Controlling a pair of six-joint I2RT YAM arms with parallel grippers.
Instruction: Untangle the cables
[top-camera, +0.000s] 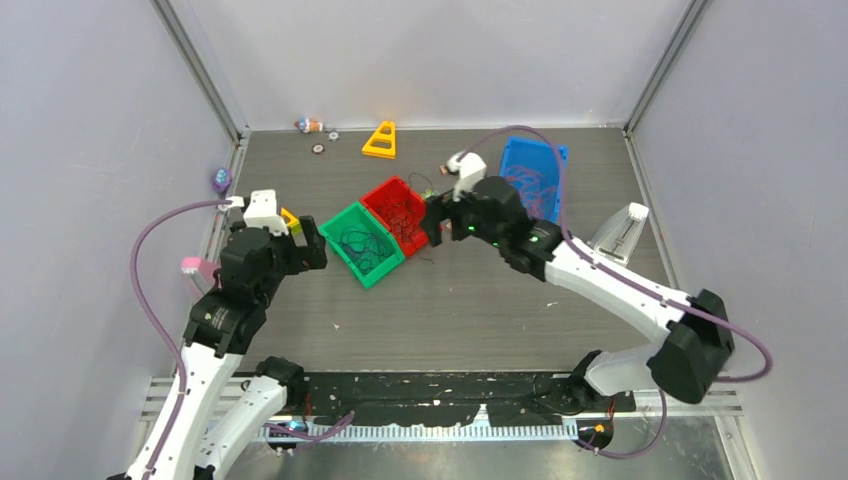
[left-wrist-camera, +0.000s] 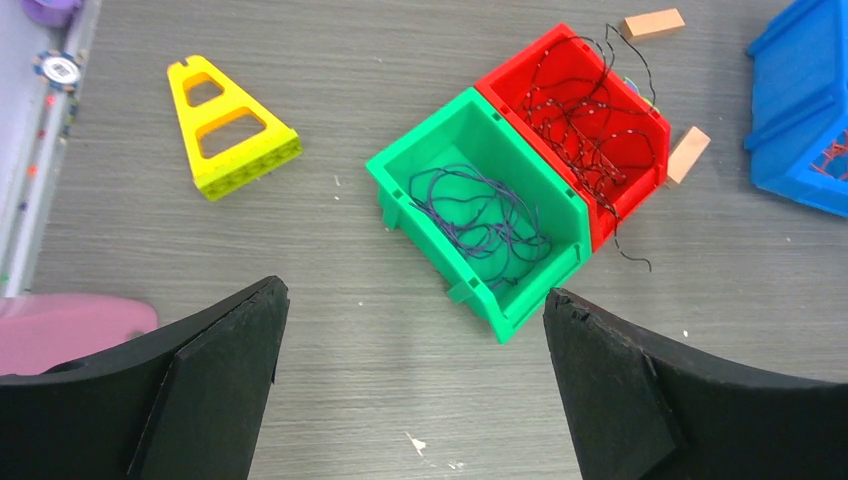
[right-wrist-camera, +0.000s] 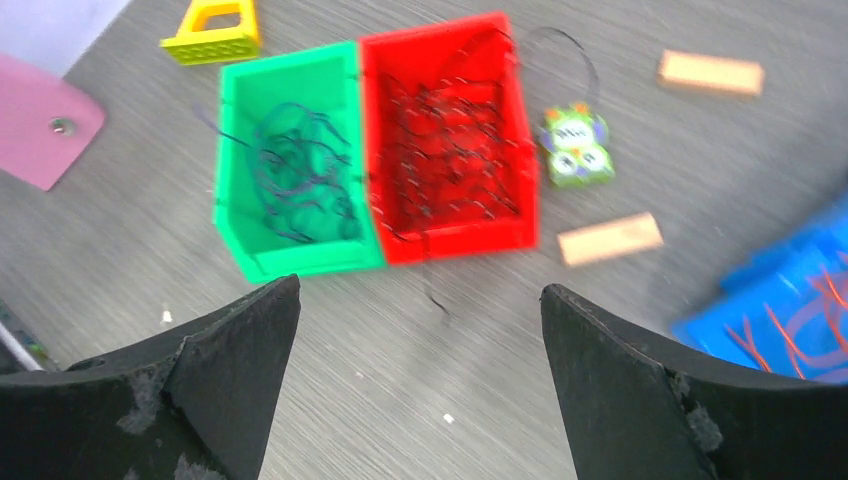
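Cables lie tangled — purple in the green bin, dark in the red bin, orange-red in the blue bin.

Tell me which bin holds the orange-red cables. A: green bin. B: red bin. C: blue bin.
C: the orange-red cables lie in the blue bin; the green bin holds purple cables, the red bin dark cables.

I saw a green bin and a red bin touching side by side on the grey table, a blue bin apart, a yellow triangular block, two tan blocks and an owl toy beside the red bin.
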